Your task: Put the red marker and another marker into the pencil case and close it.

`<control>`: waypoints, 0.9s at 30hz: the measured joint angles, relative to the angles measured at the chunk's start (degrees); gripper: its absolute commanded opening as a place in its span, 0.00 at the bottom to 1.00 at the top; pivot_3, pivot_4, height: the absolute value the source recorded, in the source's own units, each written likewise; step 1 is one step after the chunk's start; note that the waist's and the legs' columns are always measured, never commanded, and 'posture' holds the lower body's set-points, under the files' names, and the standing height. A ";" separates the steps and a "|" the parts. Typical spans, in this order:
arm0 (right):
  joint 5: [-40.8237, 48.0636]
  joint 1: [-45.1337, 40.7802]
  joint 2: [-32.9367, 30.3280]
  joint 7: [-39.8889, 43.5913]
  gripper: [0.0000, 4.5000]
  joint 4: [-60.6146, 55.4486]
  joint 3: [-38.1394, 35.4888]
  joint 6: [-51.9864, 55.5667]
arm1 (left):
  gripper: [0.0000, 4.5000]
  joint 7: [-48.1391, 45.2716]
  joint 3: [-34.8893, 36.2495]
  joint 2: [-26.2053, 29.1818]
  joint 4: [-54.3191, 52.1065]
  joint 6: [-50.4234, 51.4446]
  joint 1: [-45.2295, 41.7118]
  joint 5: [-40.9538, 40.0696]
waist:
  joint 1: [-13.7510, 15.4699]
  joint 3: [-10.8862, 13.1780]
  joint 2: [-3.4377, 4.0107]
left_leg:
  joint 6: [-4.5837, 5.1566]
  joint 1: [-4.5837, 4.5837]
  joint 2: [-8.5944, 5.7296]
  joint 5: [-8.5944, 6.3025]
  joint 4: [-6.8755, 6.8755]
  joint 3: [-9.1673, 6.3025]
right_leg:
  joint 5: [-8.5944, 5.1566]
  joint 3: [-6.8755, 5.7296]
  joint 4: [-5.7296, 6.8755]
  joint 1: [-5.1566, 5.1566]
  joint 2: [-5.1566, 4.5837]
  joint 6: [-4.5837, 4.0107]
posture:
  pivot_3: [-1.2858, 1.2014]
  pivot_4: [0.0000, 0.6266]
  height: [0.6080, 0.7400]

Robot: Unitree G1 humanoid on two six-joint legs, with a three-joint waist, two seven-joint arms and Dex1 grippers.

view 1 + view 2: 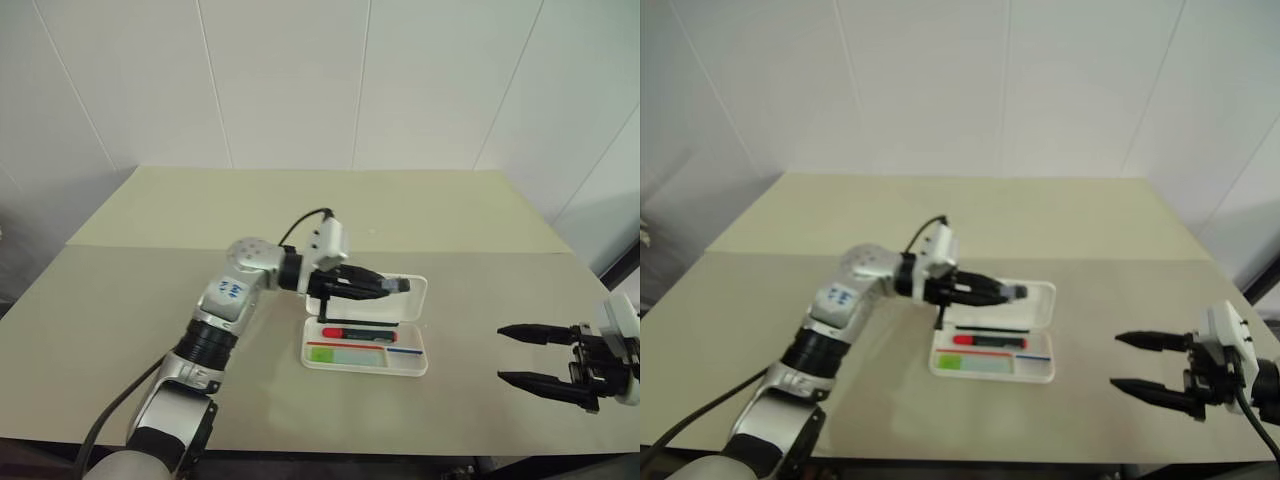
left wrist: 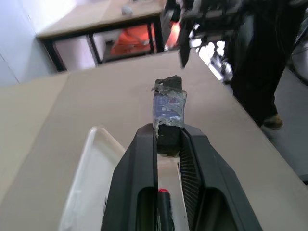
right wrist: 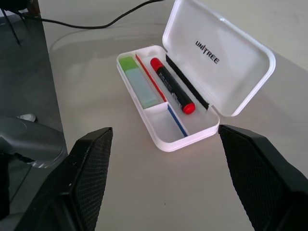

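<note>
Right wrist view: my right gripper (image 3: 161,178) gapes empty; ahead, the open pencil case (image 3: 231,67) holds the red marker (image 3: 171,85) and green block (image 3: 137,79); in the eye views, my left gripper (image 1: 398,285) pinches a small dark piece (image 2: 168,113) over its lid.

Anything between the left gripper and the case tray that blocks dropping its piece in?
Nothing visible. The left gripper, shut on a small dark piece, hangs above the open case. The red marker and green block already lie in the tray; the end compartment is bare.
</note>
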 measured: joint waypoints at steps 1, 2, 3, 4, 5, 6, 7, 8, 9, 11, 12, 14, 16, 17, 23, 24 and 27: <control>0.01 0.97 0.00 0.07 1.00 -0.01 -0.71 -0.01 | 0.07 1.29 -0.84 -0.66 0.13 0.83 0.13 0.71 | 0.01 0.00 0.00 | 0.00 0.00 -0.01 0.00 0.00 0.00 | 0.00 0.01 -0.01 0.00 0.00 0.00 | 0.52 0.24 1.00; 0.02 1.32 0.00 0.12 1.00 -0.01 -0.96 -0.03 | 0.07 2.21 -1.42 -1.26 0.16 1.31 0.43 1.03 | 0.01 0.01 -0.02 | 0.00 -0.01 -0.01 0.00 0.00 0.01 | 0.01 0.01 -0.04 0.01 0.00 0.01 | 0.52 0.24 1.00; 0.09 1.76 0.00 0.20 1.00 -0.02 -1.19 -0.07 | 0.07 2.76 -1.90 -1.81 0.29 1.51 0.56 1.35 | 0.01 0.01 -0.02 | 0.00 -0.01 -0.01 0.00 0.00 0.01 | 0.01 0.02 -0.05 0.01 -0.01 0.02 | 0.52 0.24 1.00; 0.22 2.39 0.01 0.24 1.00 -0.01 -1.47 -0.07 | 0.07 3.16 -2.84 -2.30 0.58 1.52 0.58 1.95 | 0.00 0.01 -0.02 | 0.00 0.00 -0.02 0.00 -0.01 0.01 | 0.01 0.02 -0.07 0.02 0.00 0.02 | 0.52 0.24 1.00; 0.39 3.00 0.04 0.26 1.00 -0.01 -1.72 -0.08 | 0.07 3.49 -3.89 -2.87 0.90 1.43 0.69 2.58 | -0.03 0.01 -0.02 | 0.00 0.00 -0.01 0.00 -0.01 0.03 | 0.01 0.03 -0.07 0.02 0.00 0.02 | 0.52 0.24 1.00; 0.48 3.45 0.08 0.28 1.00 0.00 -2.06 -0.08 | 0.07 3.72 -5.15 -3.55 1.81 1.06 0.74 3.37 | -0.02 0.01 -0.02 | 0.00 0.00 -0.01 0.00 -0.01 0.03 | 0.01 0.03 -0.08 0.03 0.00 0.02 | 0.52 0.24 1.00; 0.49 3.77 0.08 0.27 1.00 -0.02 -2.44 -0.08 | 0.07 3.92 -6.41 -4.18 2.67 0.67 0.96 4.16 | -0.02 0.01 -0.02 | 0.00 0.01 -0.02 0.00 -0.01 0.04 | 0.01 0.04 -0.09 0.03 0.00 0.02 | 0.52 0.24 1.00; 0.48 4.16 0.08 0.21 1.00 -0.04 -2.96 -0.09 | 0.07 4.06 -7.69 -4.68 2.94 0.56 1.47 4.86 | -0.05 0.01 -0.03 | 0.00 0.01 -0.02 0.00 -0.02 0.06 | 0.01 0.05 -0.10 0.03 0.00 0.02 | 0.52 0.24 1.00; 0.47 4.55 0.08 0.08 1.00 -0.06 -3.30 -0.10 | 0.07 4.21 -8.64 -5.08 2.93 0.54 2.05 5.38 | -0.07 0.01 -0.02 | 0.00 0.01 -0.02 0.00 -0.02 0.06 | 0.01 0.05 -0.11 0.03 0.00 0.02 | 0.52 0.24 1.00; 0.43 5.51 0.20 -0.46 1.00 -0.32 -3.62 -0.09 | 0.07 4.70 -10.59 -5.80 2.86 0.55 3.35 6.46 | -0.07 0.01 -0.03 | 0.00 0.01 -0.02 0.00 -0.03 0.07 | 0.01 0.07 -0.11 0.03 0.01 0.02 | 0.52 0.24 1.00; 0.43 5.76 0.29 -0.82 1.00 -0.52 -3.72 -0.09 | 0.07 4.98 -11.17 -6.03 2.85 0.55 3.75 6.98 | -0.07 0.02 -0.03 | 0.00 0.01 -0.02 0.00 -0.02 0.07 | 0.01 0.07 -0.11 0.03 0.00 0.02 | 0.52 0.24 1.00; 0.43 6.26 0.47 -1.39 1.00 -1.32 -3.96 -0.09 | 0.07 5.72 -12.65 -6.08 2.70 0.54 4.19 8.31 | -0.05 0.02 -0.03 | 0.00 0.01 -0.02 0.00 0.00 0.08 | 0.01 0.08 -0.12 0.03 0.00 0.02 | 0.52 0.24 1.00; 0.45 6.78 0.66 -1.99 1.00 -1.86 -4.52 -0.09 | 0.07 6.64 -13.80 -6.09 2.70 0.54 4.47 9.89 | -0.02 0.02 -0.04 | 0.00 0.01 -0.02 0.00 0.02 0.09 | 0.01 0.08 -0.14 0.04 0.00 0.02 | 0.52 0.24 1.00; 0.46 7.20 0.89 -2.25 1.00 -2.18 -4.90 -0.09 | 0.07 7.09 -14.15 -6.09 2.70 0.54 4.68 10.44 | 0.01 0.02 -0.04 | 0.00 0.01 -0.02 0.00 0.01 0.09 | 0.01 0.08 -0.15 0.05 0.00 0.02 | 0.52 0.24 1.00; 0.54 7.88 1.20 -3.29 1.00 -3.46 -5.39 -0.04 | 0.07 9.13 -15.31 -6.37 2.76 0.56 5.18 13.11 | 0.00 0.02 -0.04 | 0.00 0.01 -0.02 0.00 0.01 0.11 | 0.01 0.10 -0.17 0.06 0.00 0.03 | 0.52 0.24 1.00; 0.56 7.89 1.27 -3.46 1.00 -3.47 -5.39 -0.03 | 0.07 9.38 -15.37 -6.44 2.78 0.59 5.18 13.38 | 0.01 0.02 -0.04 | 0.00 0.01 -0.02 0.00 0.02 0.11 | 0.01 0.09 -0.17 0.06 0.00 0.03 | 0.52 0.24 1.00; 0.60 7.90 1.41 -3.93 1.00 -3.60 -5.39 0.00 | 0.07 10.31 -15.51 -6.82 3.27 0.51 5.17 14.50 | 0.02 0.02 -0.04 | 0.00 0.01 -0.03 0.00 0.01 0.11 | 0.01 0.10 -0.18 0.06 0.00 0.03 | 0.52 0.24 1.00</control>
